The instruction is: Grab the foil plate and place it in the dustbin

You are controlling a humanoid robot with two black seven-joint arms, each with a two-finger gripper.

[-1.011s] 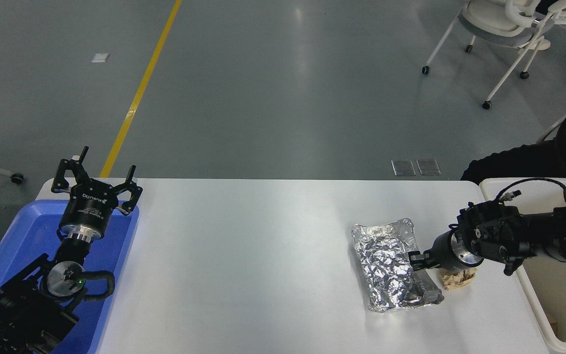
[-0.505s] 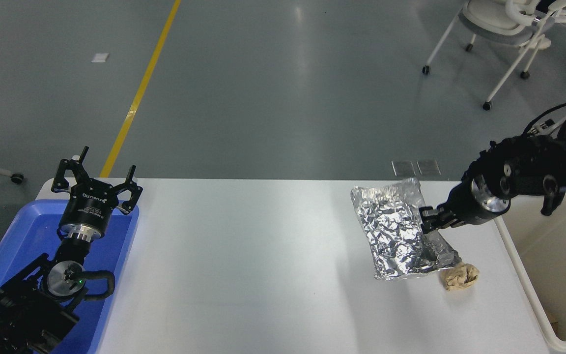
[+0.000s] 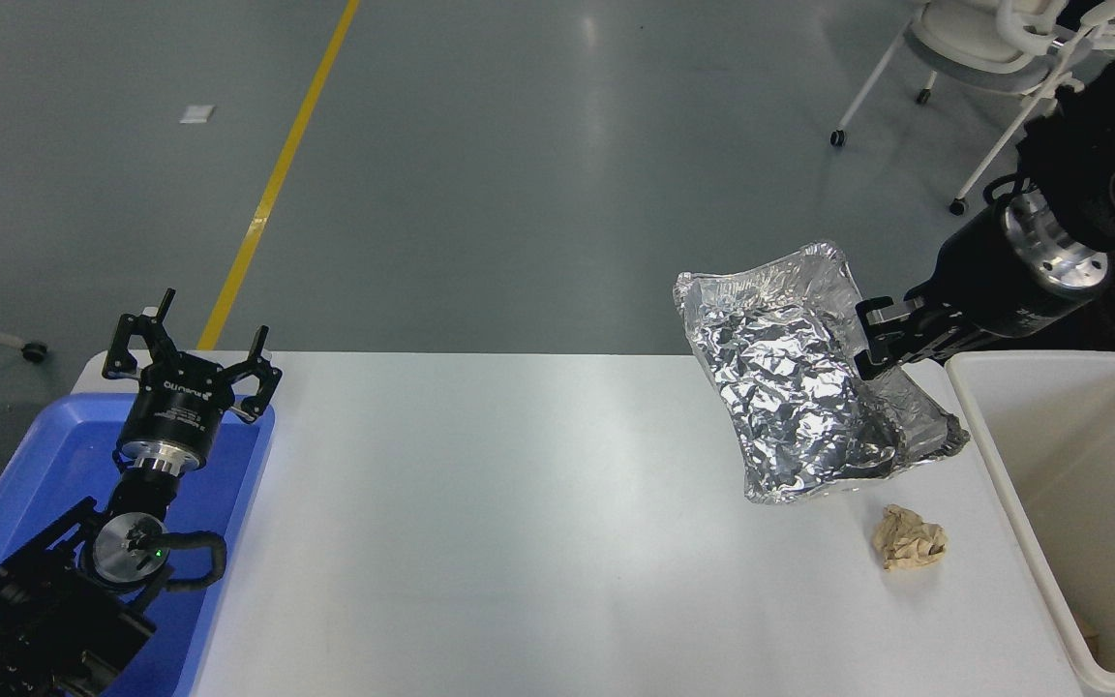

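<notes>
The foil plate (image 3: 790,378) is a crinkled silver tray, held tilted in the air above the table's right side. My right gripper (image 3: 873,341) is shut on its right rim and comes in from the upper right. The dustbin (image 3: 1003,455) is a cream rectangular bin at the table's right edge, just right of the plate. My left gripper (image 3: 192,360) is open and parked at the lower left, over the blue tray.
A small crumpled tan paper ball (image 3: 909,538) lies on the white table (image 3: 519,503) below the plate, near the bin. A blue plastic tray (image 3: 54,484) sits at the left edge. White chairs (image 3: 993,58) stand on the floor at the top right.
My right gripper has lifted the foil plate off the table and carried it up and to the right, toward the dustbin. The paper ball, once hidden under the arm, lies uncovered.
</notes>
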